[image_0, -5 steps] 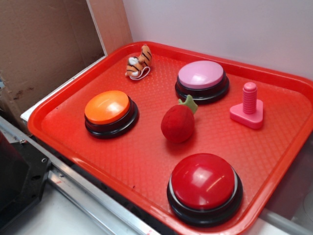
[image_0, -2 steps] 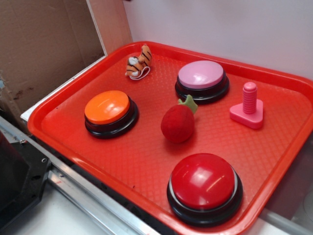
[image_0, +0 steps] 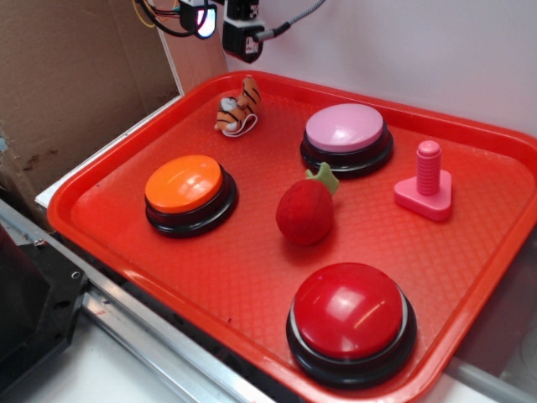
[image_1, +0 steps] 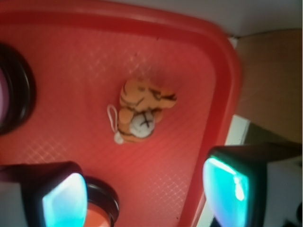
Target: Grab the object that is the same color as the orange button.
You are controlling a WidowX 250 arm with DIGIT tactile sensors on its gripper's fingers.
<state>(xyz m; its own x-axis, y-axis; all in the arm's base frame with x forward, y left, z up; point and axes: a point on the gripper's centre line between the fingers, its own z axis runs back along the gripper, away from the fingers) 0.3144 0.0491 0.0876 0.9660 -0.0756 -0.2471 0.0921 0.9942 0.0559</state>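
Note:
The small plush tiger (image_0: 238,107), orange with black stripes and a white loop cord, lies at the far left corner of the red tray (image_0: 252,277). It also shows in the wrist view (image_1: 142,113), mid-frame, well beyond the jaws. The orange button (image_0: 185,186) sits on the tray's left side; its edge peeks by the left finger in the wrist view (image_1: 97,215). My gripper (image_0: 215,18) hangs high above the tray's far left corner, above the tiger. In the wrist view the gripper (image_1: 144,194) is open and empty, with its jaws wide apart.
A pink button (image_0: 346,134), a red fuzzy strawberry (image_0: 307,210), a pink peg toy (image_0: 426,186) and a red button (image_0: 351,317) stand on the tray. A cardboard wall (image_0: 75,84) is at the left. A white wall is behind.
My gripper has come into view at the top of the exterior view, above the tiger. The objects on the tray have not moved.

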